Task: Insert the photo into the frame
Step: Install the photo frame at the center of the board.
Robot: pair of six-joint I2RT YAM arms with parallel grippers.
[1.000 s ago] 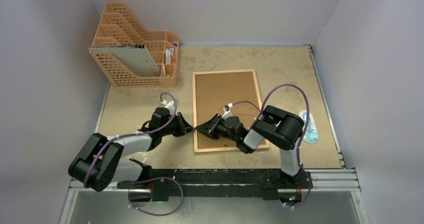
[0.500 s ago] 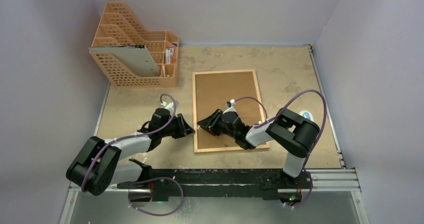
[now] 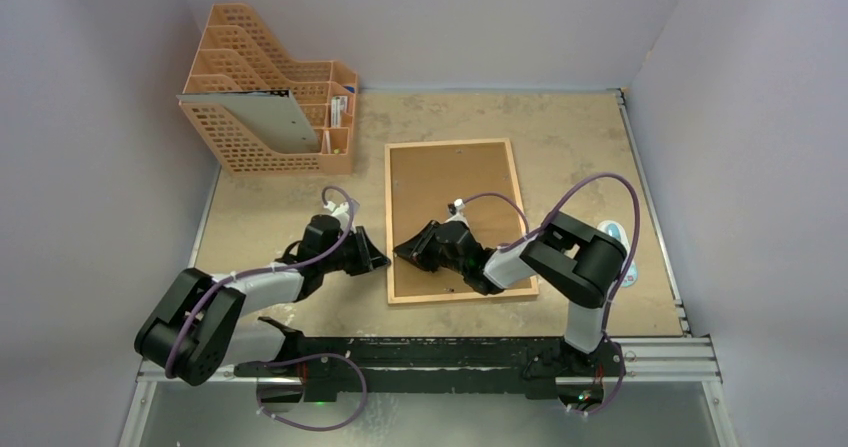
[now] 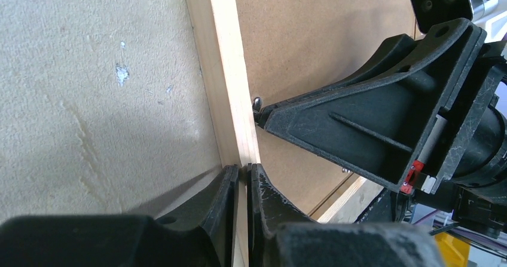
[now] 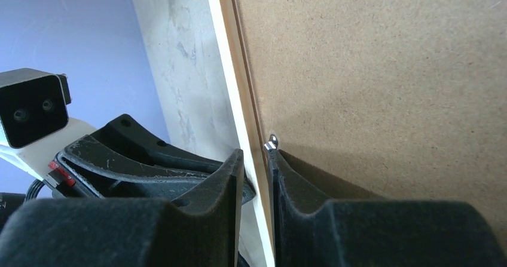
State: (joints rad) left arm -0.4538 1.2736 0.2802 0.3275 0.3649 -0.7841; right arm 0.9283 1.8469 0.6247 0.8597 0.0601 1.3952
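Note:
The frame (image 3: 450, 145) lies face down on the table, its brown backing panel (image 3: 450, 182) filling it. The photo is hidden. My left gripper (image 3: 381, 260) sits at the frame's left rail (image 4: 224, 52). Its tips (image 4: 243, 170) rest on the wood, shut to a thin slit with the rail's edge between them. My right gripper (image 3: 400, 250) reaches across the backing to the same rail (image 5: 233, 58). It (image 5: 256, 156) stands slightly open at the rail's inner edge, one finger against a small metal tab (image 5: 272, 141), which also shows in the left wrist view (image 4: 257, 103).
An orange file rack (image 3: 270, 87) holding a grey sheet stands at the back left. A small blue-and-white object (image 3: 620, 252) lies right of the frame. The right gripper's body (image 4: 382, 117) hangs close over the backing, facing my left fingers.
The right gripper has slid a little further along the left rail and its elbow has swung out to the right. The left gripper has stayed at the rail.

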